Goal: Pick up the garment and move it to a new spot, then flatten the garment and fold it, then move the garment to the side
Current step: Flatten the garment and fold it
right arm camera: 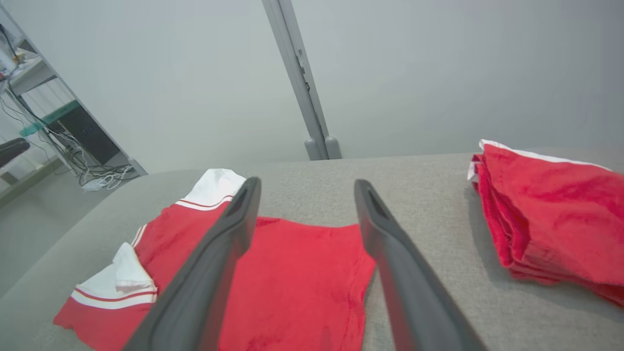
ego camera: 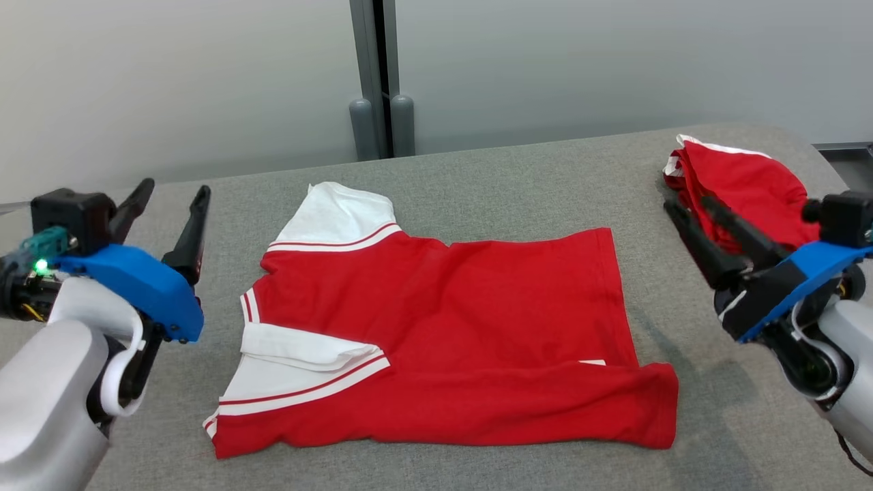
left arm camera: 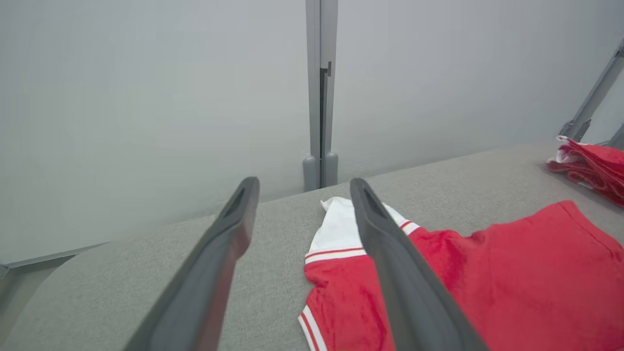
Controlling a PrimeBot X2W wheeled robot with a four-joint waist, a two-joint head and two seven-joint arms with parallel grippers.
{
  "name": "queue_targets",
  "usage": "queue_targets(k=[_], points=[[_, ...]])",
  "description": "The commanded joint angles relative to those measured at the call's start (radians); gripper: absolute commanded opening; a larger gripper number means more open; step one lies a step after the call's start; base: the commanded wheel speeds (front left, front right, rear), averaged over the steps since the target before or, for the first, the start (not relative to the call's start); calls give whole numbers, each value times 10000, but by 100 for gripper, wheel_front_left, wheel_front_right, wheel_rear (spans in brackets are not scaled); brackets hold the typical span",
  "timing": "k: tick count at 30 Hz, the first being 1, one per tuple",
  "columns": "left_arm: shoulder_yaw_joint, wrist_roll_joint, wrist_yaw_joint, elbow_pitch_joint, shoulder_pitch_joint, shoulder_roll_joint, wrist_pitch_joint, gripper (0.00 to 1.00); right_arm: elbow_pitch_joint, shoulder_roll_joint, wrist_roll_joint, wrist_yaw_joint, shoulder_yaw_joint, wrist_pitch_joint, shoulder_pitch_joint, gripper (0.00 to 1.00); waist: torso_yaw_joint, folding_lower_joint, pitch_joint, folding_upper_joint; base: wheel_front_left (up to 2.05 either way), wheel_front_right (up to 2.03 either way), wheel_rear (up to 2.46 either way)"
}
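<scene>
The grey table [ego camera: 477,170] carries the red garment [ego camera: 450,320] flat at its centre, long axis running 9 to 3 o'clock, white sleeves and collar toward 9. A folded red stack [ego camera: 743,191] sits at 2 o'clock. The left gripper [ego camera: 174,187] at 9 and the right gripper [ego camera: 689,203] at 3 have their fingers spread, empty.

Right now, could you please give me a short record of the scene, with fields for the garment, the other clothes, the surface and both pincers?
garment: red shirt with white, red-striped sleeves, spread out mid-table, sleeves toward the robot's left
near edge: looks folded over, slightly wrinkled
pile: folded red clothes at the far right, apart from the shirt
surface: grey fabric-covered table
left pincer: open, empty, left of the shirt
right pincer: open, empty, near the pile, not touching it
</scene>
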Motion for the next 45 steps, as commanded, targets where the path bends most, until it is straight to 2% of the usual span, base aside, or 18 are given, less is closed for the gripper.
queue_targets(k=[1,4,9,13,17,19,23,30,33,37,45], points=[[114,111,243,-223,232,-21,-362,100,-56,184,-323,1,-628,-54,132,100,1,2,-12,1,0,0,0],[363,496,1050,-944,923,32,-1520,100,-313,826,-1883,1,-2699,-55,1397,100,5,2,-33,1,0,0,0],[570,840,1971,-1899,2157,11,-2532,100,-1128,2178,-4420,1,-5564,-60,3644,100,-61,2,-6,1,0,0,0],[809,905,2509,-2360,3230,-196,-2802,100,-1446,2977,-5822,1,-6829,-62,5013,100,-108,2,11,1,0,0,0],[1063,937,2787,-2644,4331,-535,-2882,100,-1375,3502,-6439,1,-7519,-61,6128,100,-84,2,5,1,0,0,0],[944,1020,2814,-2493,4737,-529,-2881,100,-1202,3674,-6609,1,-7562,-60,6507,100,-64,2,10,1,0,0,0],[605,824,2475,-2172,4970,-574,-2461,100,-630,3940,-6513,1,-7215,388,6668,100,-43,2,95,1,0,0,0],[-113,31,1556,-1103,4511,-549,-280,100,571,3958,-6328,1,-6640,1317,6020,100,-22,2,256,1,0,0,0],[-207,-274,1179,-605,4269,-587,309,100,940,4036,-6168,1,-6343,1794,5757,100,-63,2,354,1,0,0,0],[-141,-532,1022,91,3973,-563,784,100,1171,4155,-5799,1,-5800,2268,5470,100,-185,2,483,1,0,0,0],[37,-1176,1150,573,3890,-341,1802,100,1447,4334,-5093,3,-4686,2700,4989,100,-336,2,685,1,0,0,0]])
